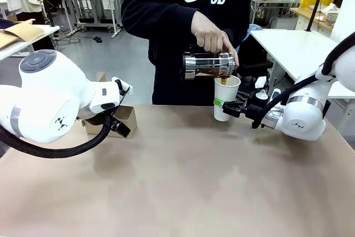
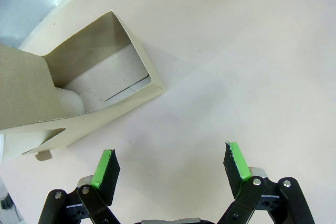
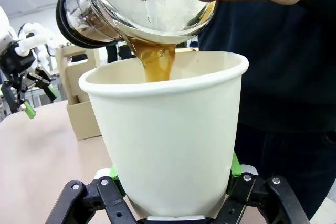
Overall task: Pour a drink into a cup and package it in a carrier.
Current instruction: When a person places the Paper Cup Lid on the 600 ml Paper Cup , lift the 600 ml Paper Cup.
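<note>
Grey floor [image 1: 111, 65], white side table [image 1: 297, 48] behind

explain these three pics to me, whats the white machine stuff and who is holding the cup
Two white robot arms work at a table, a person opposite. The wide picture comes from a fixed camera between the arms; the other two from a camera on each wrist. The right gripper clamps a white paper cup while the person's hand tips a glass jug, pouring brown drink into it. The left gripper hangs open and empty near a cardboard carrier on the table.
</note>
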`<control>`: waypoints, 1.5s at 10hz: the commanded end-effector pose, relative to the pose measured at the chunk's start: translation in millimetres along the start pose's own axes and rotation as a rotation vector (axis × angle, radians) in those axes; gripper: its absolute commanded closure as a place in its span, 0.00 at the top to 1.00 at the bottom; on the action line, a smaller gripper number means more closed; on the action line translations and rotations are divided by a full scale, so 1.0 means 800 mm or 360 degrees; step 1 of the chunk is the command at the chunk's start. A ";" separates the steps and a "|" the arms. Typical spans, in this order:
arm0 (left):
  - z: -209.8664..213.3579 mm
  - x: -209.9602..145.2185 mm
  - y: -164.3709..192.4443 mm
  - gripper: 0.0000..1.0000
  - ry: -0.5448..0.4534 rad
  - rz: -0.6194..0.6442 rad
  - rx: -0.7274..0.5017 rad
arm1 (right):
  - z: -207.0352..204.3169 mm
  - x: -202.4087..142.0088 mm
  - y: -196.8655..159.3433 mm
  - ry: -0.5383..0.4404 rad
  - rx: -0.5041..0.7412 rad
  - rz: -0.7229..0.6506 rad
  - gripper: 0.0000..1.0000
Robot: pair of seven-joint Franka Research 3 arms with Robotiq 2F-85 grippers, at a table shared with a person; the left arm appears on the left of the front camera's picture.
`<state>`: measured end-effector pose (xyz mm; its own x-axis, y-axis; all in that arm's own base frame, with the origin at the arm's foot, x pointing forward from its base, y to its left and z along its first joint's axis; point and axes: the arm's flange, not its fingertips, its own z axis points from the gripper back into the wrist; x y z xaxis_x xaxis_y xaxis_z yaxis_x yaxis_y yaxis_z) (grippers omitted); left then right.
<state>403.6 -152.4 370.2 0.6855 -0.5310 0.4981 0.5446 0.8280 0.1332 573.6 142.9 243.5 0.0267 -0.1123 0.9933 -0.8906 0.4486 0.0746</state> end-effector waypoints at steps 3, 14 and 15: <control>0.000 0.000 0.000 1.00 -0.0001 0.0002 -0.0002 | -0.001 0.002 0.000 -0.0006 -0.0005 0.0000 0.81; 0.000 0.000 0.000 1.00 -0.0001 0.0002 -0.0002 | -0.001 0.002 0.000 -0.0006 -0.0005 0.0000 0.81; 0.000 0.000 0.000 1.00 -0.0001 0.0002 -0.0002 | -0.001 0.002 0.000 -0.0006 -0.0005 0.0000 0.81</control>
<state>403.6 -152.4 370.2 0.6855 -0.5310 0.4981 0.5447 0.8280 0.1332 573.2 142.8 242.6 0.0286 -0.1118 0.9933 -0.8904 0.4488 0.0761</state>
